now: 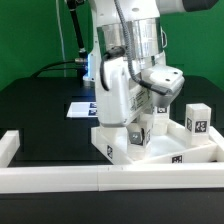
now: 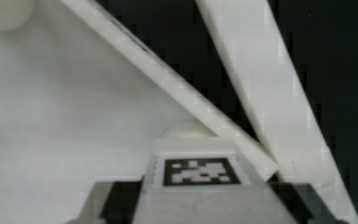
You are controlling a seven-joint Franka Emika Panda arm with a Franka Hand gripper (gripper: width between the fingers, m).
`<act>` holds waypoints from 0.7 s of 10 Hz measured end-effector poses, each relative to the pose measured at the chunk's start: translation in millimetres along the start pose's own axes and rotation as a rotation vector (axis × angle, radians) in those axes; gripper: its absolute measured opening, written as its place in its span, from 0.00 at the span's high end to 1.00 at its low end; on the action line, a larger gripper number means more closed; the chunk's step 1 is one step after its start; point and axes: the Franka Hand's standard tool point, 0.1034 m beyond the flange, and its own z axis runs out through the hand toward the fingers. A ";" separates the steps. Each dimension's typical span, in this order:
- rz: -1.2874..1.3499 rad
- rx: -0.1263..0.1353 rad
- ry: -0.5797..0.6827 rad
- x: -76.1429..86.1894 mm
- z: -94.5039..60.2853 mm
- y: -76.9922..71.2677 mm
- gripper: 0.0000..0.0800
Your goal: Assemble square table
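Note:
The square table's white slab [image 1: 192, 150] lies against the front border wall, a tag on its near edge. My gripper [image 1: 136, 128] reaches down over the slab's left part and is shut on a white tagged leg [image 1: 137, 137]. In the wrist view that leg [image 2: 202, 172] sits between the two dark fingers [image 2: 115, 203], its tag facing the camera, with my gripper [image 2: 202, 205] closed against its sides and the slab [image 2: 60, 110] pale behind it. A second leg [image 1: 160, 126] stands on the slab beside the gripper. A third leg [image 1: 197, 120] stands upright at the slab's right end.
A long low white border wall [image 1: 100, 181] runs along the front, with a side wall running back at the exterior view's left [image 1: 10, 145]. The marker board [image 1: 80, 108] lies on the black table behind the arm. Cables hang at the back left.

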 end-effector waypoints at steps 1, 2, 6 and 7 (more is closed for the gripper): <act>-0.024 0.000 0.000 0.1 0.2 0.2 0.62; -0.084 0.003 0.002 -1.1 0.7 1.0 0.62; -0.727 0.004 0.070 -25.3 5.3 20.4 0.20; -0.844 -0.001 0.072 -24.1 5.7 19.9 0.19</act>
